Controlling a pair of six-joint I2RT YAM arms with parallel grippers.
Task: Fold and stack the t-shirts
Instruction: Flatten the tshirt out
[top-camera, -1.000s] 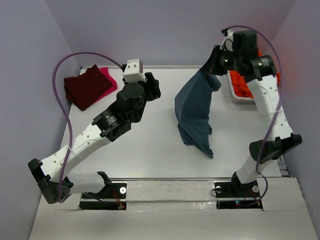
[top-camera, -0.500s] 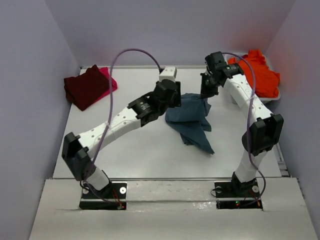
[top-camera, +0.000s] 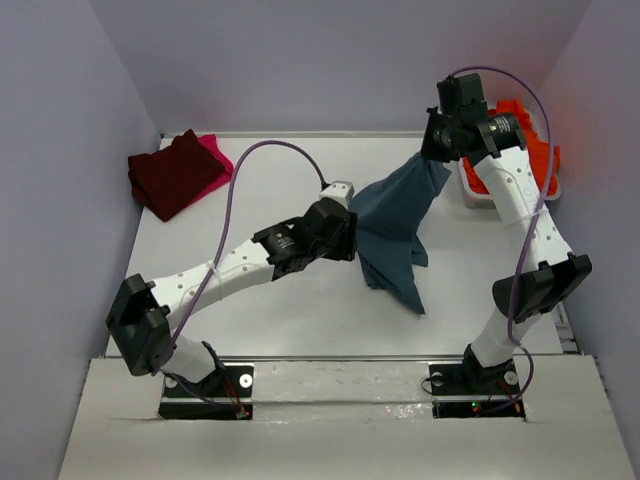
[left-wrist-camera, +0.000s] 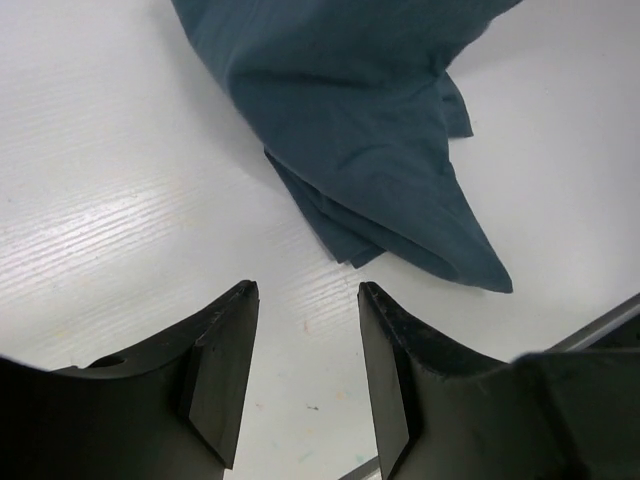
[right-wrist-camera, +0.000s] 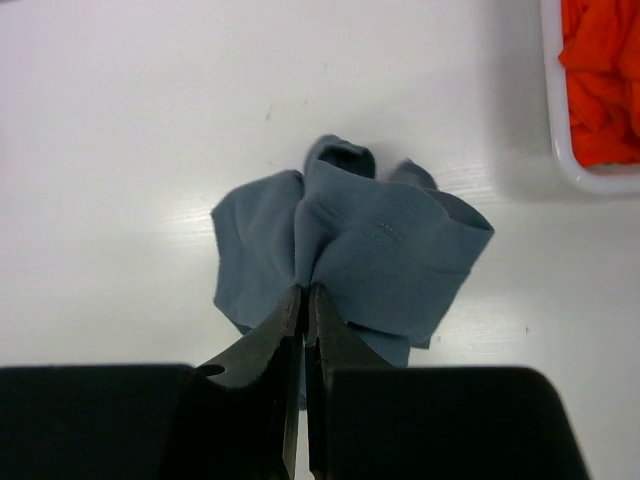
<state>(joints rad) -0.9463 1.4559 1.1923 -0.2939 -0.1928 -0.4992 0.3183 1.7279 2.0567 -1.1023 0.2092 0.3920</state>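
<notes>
— Where is the teal-blue t-shirt?
— Just left of the white tub — the right gripper's jaws pinch its top, its tail on the table.
— The left gripper?
— Jaws apart, empty, beside the shirt, farther from the tub.

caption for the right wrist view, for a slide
The right gripper pinches the bunched teal shirt above the table, with an orange shirt in the tub at upper right.
</notes>
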